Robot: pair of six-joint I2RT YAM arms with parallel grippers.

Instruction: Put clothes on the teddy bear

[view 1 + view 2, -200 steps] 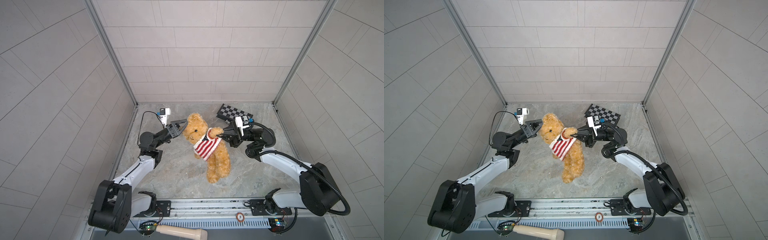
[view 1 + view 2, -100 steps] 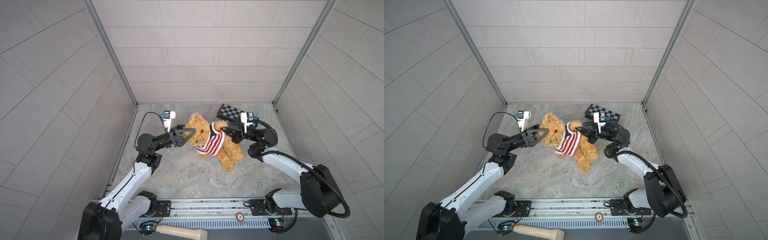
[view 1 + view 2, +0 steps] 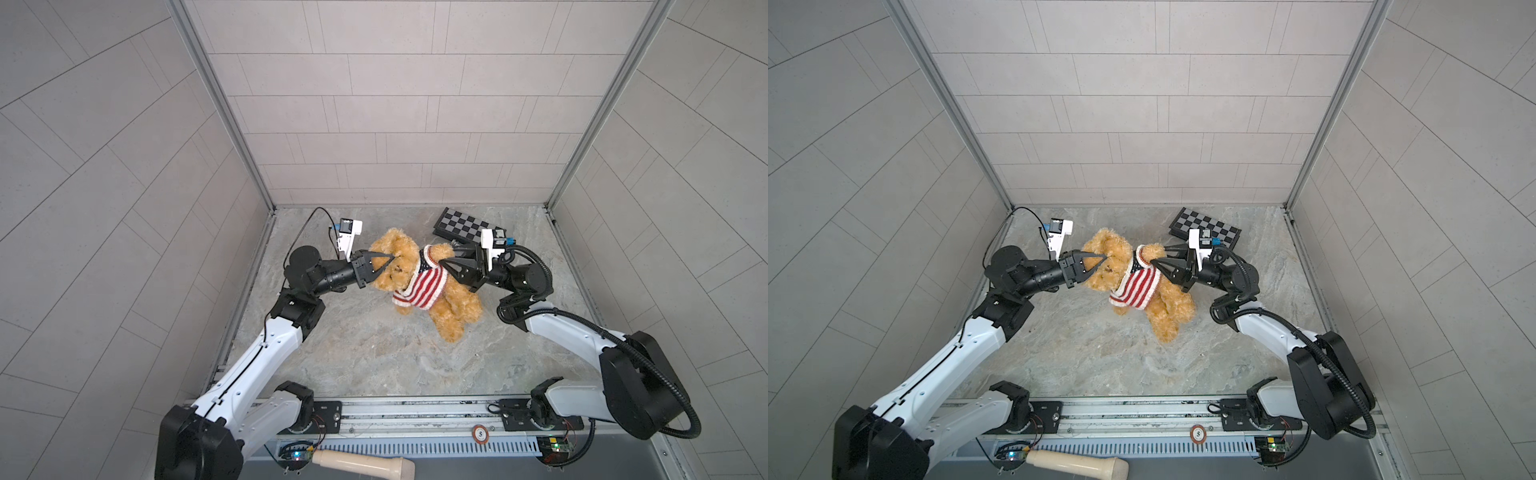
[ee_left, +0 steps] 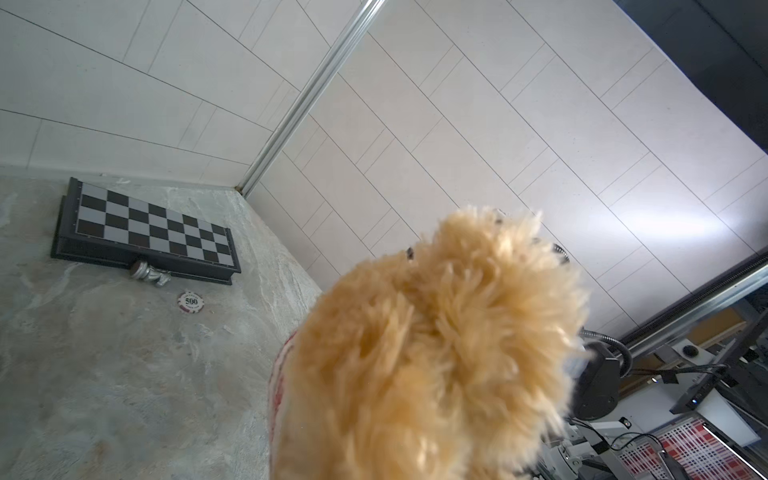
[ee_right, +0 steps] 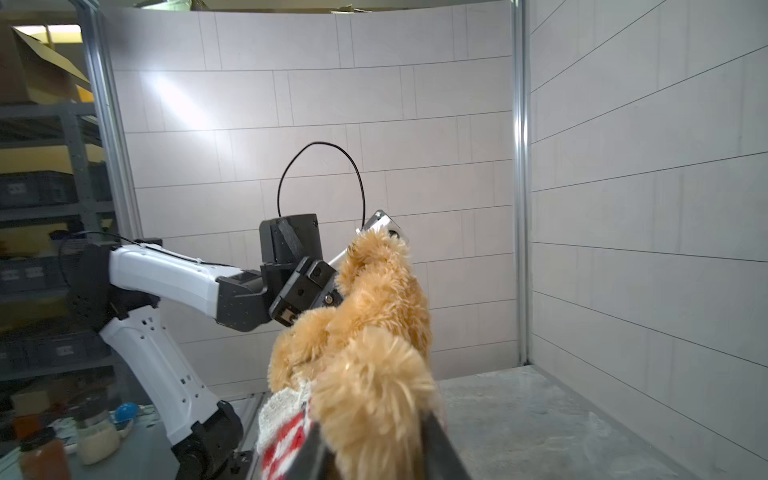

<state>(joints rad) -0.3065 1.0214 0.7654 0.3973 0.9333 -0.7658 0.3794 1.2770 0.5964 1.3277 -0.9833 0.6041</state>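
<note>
The teddy bear (image 3: 455, 309) leans over the middle of the table, legs on the stone top, wearing the red-and-white striped sweater (image 3: 424, 284). My left gripper (image 3: 390, 257) is shut on the fur at the top of its head. In the left wrist view, bear fur (image 4: 436, 353) hides the jaws. One bear arm (image 3: 441, 250) pokes out of the sweater's white cuff. My right gripper (image 3: 448, 255) is open, its fingers (image 5: 436, 444) on either side of that arm (image 5: 374, 395). Both grippers show the same way in both top views, left (image 3: 1104, 257) and right (image 3: 1158, 255).
A folded chessboard box (image 3: 469, 230) lies at the back right, with a silver chess piece (image 4: 151, 274) and a poker chip (image 4: 191, 301) beside it. Another chip (image 3: 480, 433) sits on the front rail. A beige handle (image 3: 361, 461) lies below the rail.
My left gripper has closed on the bear's head. My right gripper, shut on the bear's arm before, has opened. The bear's legs have swung toward the right.
</note>
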